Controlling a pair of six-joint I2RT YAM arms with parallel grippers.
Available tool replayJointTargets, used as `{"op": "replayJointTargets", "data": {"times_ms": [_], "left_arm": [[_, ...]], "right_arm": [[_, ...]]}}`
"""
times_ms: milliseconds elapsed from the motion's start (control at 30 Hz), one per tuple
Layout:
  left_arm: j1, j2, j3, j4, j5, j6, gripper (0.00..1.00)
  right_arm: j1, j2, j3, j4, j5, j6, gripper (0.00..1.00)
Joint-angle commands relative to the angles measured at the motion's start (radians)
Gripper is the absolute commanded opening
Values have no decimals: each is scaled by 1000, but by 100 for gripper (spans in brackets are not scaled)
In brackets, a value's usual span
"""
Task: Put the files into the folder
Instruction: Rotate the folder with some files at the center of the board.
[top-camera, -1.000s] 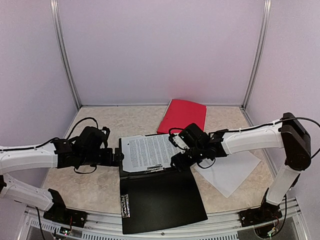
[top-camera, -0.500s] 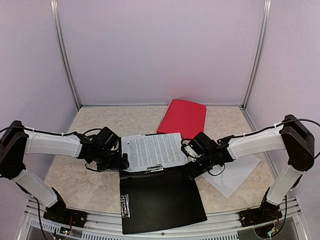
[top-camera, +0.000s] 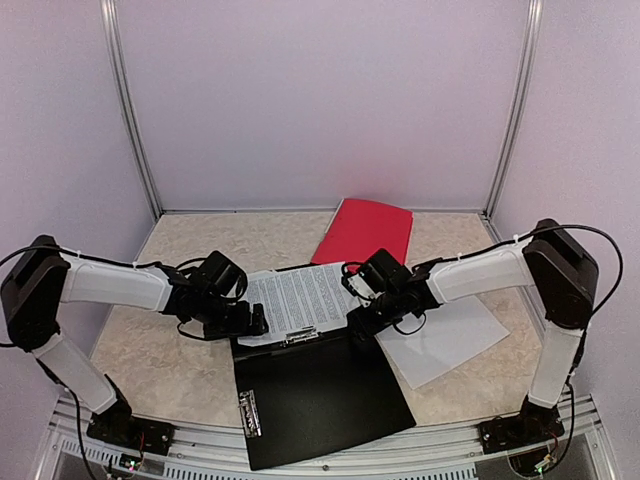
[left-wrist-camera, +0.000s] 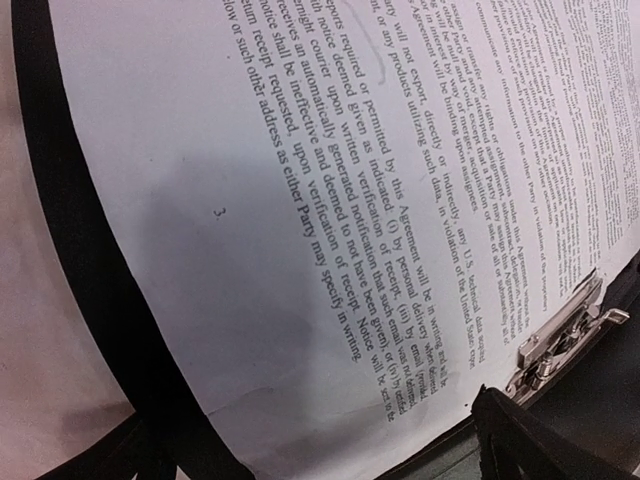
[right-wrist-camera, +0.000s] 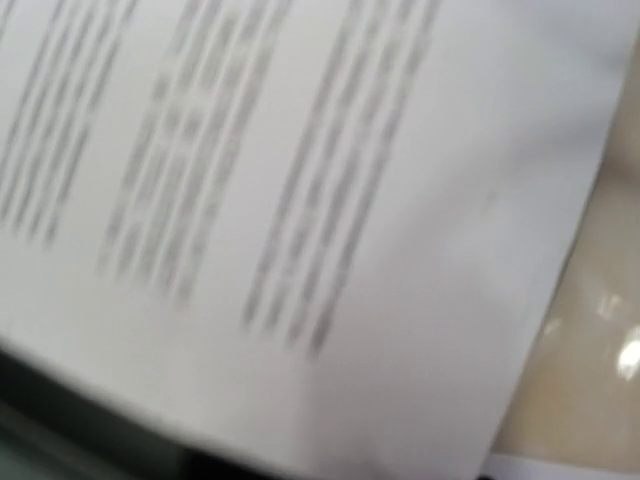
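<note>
As seen from above and from both wrists, listed from the jaws outward:

Left jaws: spread wide, nothing between them. Low over the left edge of the sheet.

Right jaws: partly open. Wrist view blurred. Set at the near right corner of the same sheet; contact uncertain.

Sheet: printed, lying flat on the far half of the open black folder. Near edge at the metal clip; whether clamped under it cannot be told.

Blank sheet: on the desk, right of the folder and outside it.

Red folder: closed, at the back of the desk, apart from both arms.

Progress, by judgement: partly done. One sheet placed in the folder and probably being squared. Blank sheet not yet filed. Folder not yet closed.

Writing: dense contract text on the sheet. Legible in the left wrist view: "will not export, directly or indirectly", "permitted by this Agreement will be in writing", "return receipt requested". Small metal clip on the near cover. No brand seen.
</note>
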Motion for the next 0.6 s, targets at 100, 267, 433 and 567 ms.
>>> {"op": "replayJointTargets", "data": {"times_ms": [100, 267, 433, 567], "left_arm": [[8, -68, -50, -16, 45, -13, 99], [9, -142, -95, -61, -3, -22, 99], [10, -236, -145, -88, -23, -50, 99], [1, -311, -183, -89, -22, -67, 99]], "right_arm": [[-25, 162, 190, -94, -20, -118, 60], [-30, 274, 364, -145, -75, -184, 60], [-30, 379, 525, -179, -142, -256, 60], [-32, 475, 698, -239, -205, -346, 60]]}}
